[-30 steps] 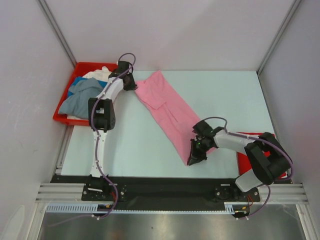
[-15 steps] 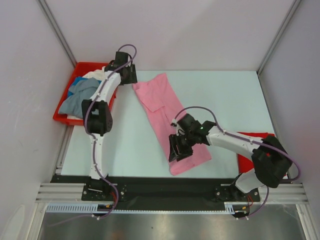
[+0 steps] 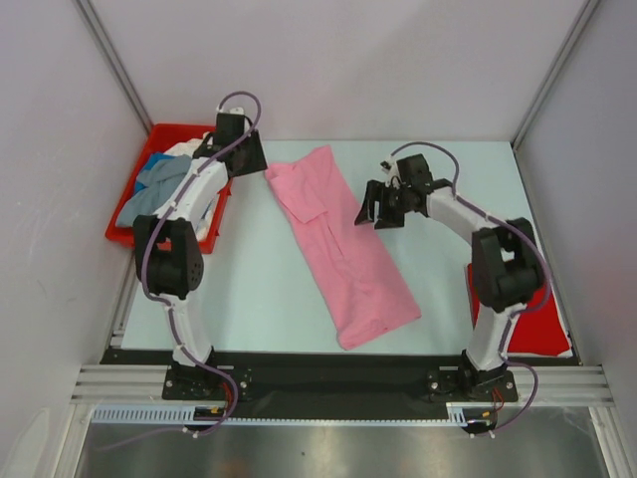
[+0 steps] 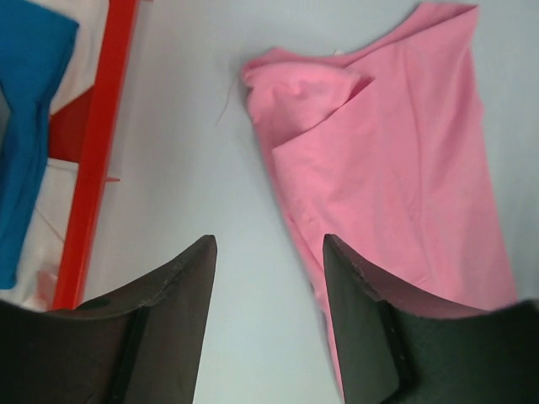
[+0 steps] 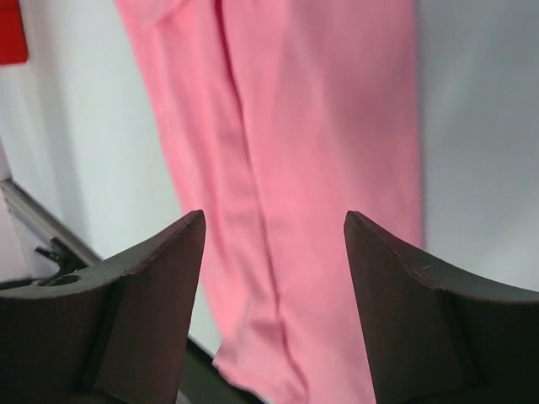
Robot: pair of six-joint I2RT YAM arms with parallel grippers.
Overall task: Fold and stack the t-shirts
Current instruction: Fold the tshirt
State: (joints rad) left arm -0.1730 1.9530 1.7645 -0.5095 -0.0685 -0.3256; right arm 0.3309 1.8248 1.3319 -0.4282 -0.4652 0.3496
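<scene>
Both open, both empty: left gripper (image 4: 268, 252) and right gripper (image 5: 274, 231) hover by the pink t-shirt (image 3: 343, 244), laid flat in a narrow strip, likely awaiting a crosswise fold.

Plain pink t-shirt (image 3: 343, 249) on pale green-white table (image 3: 259, 289); red bin (image 3: 121, 237) holds blue, grey-blue and white shirts (image 3: 141, 204)

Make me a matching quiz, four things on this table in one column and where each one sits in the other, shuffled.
1 pink t-shirt
2 red bin
3 red t-shirt
4 grey-blue t-shirt

A inside the bin
B near right corner
C far left edge
D laid flat in the middle

Pairs: 1-D, 2-C, 3-B, 4-A.
</scene>
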